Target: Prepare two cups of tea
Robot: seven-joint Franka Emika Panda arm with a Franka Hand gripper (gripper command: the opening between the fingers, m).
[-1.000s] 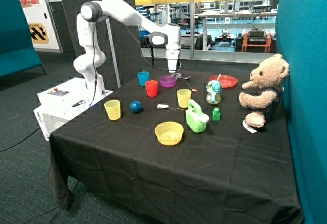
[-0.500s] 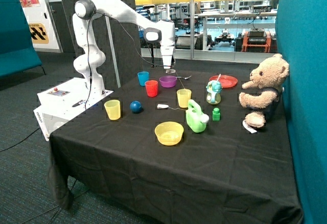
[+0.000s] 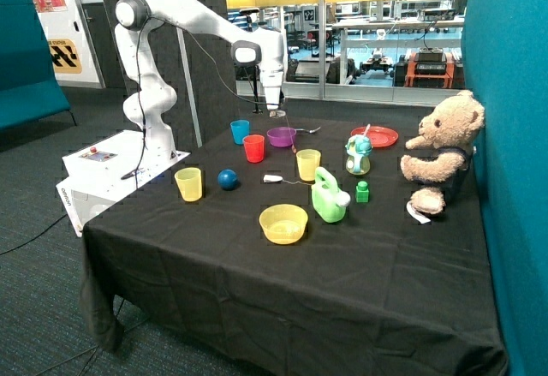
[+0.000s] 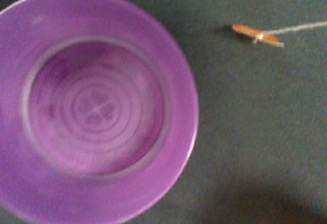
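The light blue cup [image 3: 240, 131] and the red cup [image 3: 253, 148] stand side by side near the table's far edge, next to the purple bowl [image 3: 281, 136]. My gripper [image 3: 276, 112] hangs a little above that bowl. In the wrist view the purple bowl [image 4: 97, 106] is empty, and a small orange tag [image 4: 257, 34] on a pale string shows beside it over the black cloth. One pale tea bag [image 3: 272, 178] with a thin string lies on the cloth between the blue ball [image 3: 227, 179] and a yellow cup [image 3: 307, 164].
Another yellow cup [image 3: 188, 183] stands near the table's robot-side edge. A yellow bowl [image 3: 283, 223], green teapot [image 3: 328, 196], green block [image 3: 362, 191], sippy cup [image 3: 358, 155], red plate [image 3: 374, 136] and a teddy bear [image 3: 441, 149] fill the rest.
The gripper has risen and moved from the far side of the purple bowl to above it, toward the blue and red cups. Nothing on the table has shifted except the orange tag on its string.
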